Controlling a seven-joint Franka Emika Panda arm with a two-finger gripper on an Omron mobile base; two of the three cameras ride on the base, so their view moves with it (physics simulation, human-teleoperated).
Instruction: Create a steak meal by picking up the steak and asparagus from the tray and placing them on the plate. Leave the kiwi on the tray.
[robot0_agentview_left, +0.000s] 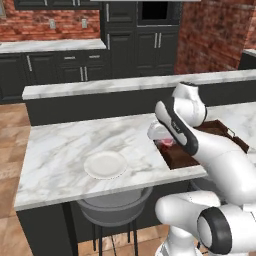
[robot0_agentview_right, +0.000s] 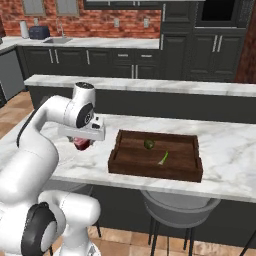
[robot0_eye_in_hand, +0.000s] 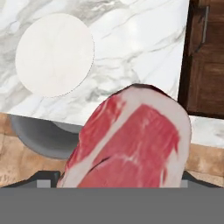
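The steak (robot0_eye_in_hand: 131, 140), red with pale fat, sits between my fingers and hangs in the air over the marble counter. My gripper (robot0_agentview_right: 82, 142) is shut on the steak (robot0_agentview_right: 82, 144), just left of the wooden tray (robot0_agentview_right: 125, 156). The kiwi (robot0_agentview_right: 149, 144) and the thin green asparagus (robot0_agentview_right: 163, 158) lie inside the tray. The white plate (robot0_agentview_left: 105, 165) rests on the counter to the left of the steak (robot0_agentview_left: 165, 143) and holds nothing. In the hand view the plate (robot0_eye_in_hand: 54, 54) is at the upper left and the tray's end (robot0_eye_in_hand: 205, 57) at the right.
The island counter's front edge (robot0_agentview_left: 110, 192) runs just below the plate. A grey stool (robot0_agentview_left: 112, 205) stands under it, and another stool (robot0_agentview_right: 180, 205) stands under the tray side. A second counter (robot0_agentview_right: 150, 85) runs behind.
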